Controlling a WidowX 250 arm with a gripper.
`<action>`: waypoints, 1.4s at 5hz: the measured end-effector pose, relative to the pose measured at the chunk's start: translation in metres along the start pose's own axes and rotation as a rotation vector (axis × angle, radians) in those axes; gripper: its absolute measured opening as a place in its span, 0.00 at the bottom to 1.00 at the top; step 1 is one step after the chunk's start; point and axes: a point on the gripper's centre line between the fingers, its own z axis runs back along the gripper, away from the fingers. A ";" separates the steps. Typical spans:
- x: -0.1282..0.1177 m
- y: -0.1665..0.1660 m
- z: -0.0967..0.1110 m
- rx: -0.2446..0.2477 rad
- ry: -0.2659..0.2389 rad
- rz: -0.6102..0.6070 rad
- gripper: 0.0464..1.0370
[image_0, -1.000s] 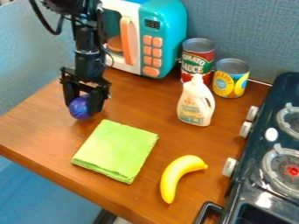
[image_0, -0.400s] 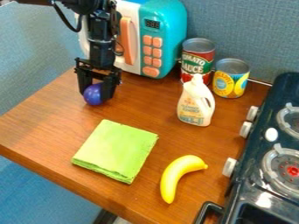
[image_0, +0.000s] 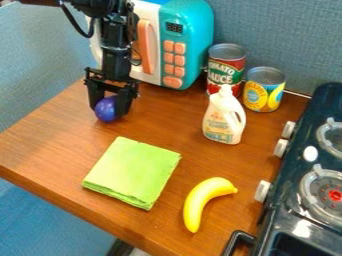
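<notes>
From where I stood, the black hand (image_0: 110, 108) hung over the back left part of the wooden counter (image_0: 47, 145), upright, its two fingers closed on either side of a purple ball (image_0: 105, 110). The ball sat low between the fingertips, near the counter's left edge; I couldn't tell whether it touched the wood. Just behind the hand stood a teal and white toy microwave (image_0: 190, 30), its orange handle facing the arm. Wood ran forward from the ball to a folded green cloth (image_0: 132, 172), which lay flat near the front edge. A wider stretch of wood separated the ball from a white bottle (image_0: 224, 120), upright well to the right. Behind that bottle, by the back wall, a red can (image_0: 226, 70) and a shorter yellow can (image_0: 264, 90) stood close together. A banana (image_0: 202, 202) curved between the cloth and the black stove (image_0: 287, 200), which bordered the counter's right edge.
</notes>
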 end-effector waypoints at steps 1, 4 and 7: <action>-0.005 -0.005 -0.004 -0.034 -0.018 0.005 0.97; -0.019 0.001 0.032 -0.099 -0.164 -0.027 0.96; -0.174 -0.040 0.054 -0.082 -0.289 -0.213 0.96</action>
